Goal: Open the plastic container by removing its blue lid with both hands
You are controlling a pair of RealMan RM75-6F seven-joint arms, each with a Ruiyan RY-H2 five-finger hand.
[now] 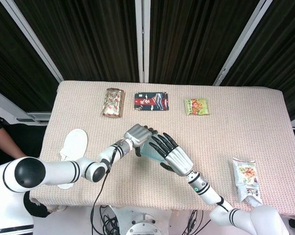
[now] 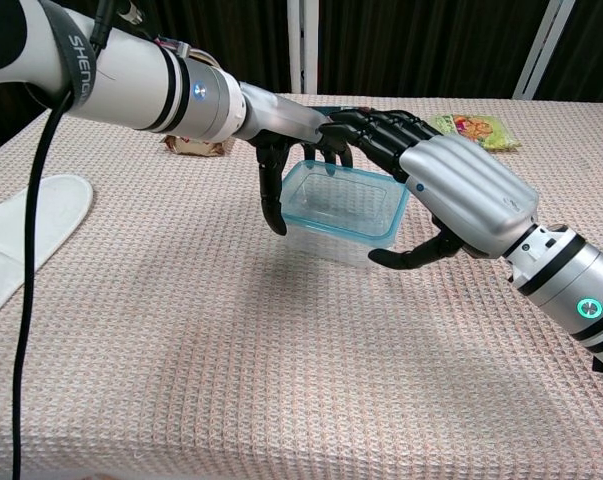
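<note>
The clear plastic container (image 2: 333, 222) with its blue lid (image 2: 343, 200) stands mid-table, and is also visible in the head view (image 1: 148, 148). My left hand (image 2: 289, 128) reaches over the container's left end. Its fingers hook the far rim and its thumb lies down the left wall, so it grips the box. My right hand (image 2: 459, 192) hovers over the right end with fingers spread across the lid's far edge. Its thumb curls below, close to the front right wall, and I cannot tell whether it touches. From above, the left hand (image 1: 137, 133) and right hand (image 1: 173, 155) hide most of the container.
Three snack packets lie in a row at the back (image 1: 113, 102) (image 1: 151, 101) (image 1: 196, 106). Another packet (image 1: 246, 179) sits near the right front edge. A white flat slipper-like object (image 1: 72, 147) lies at the left, by my left forearm.
</note>
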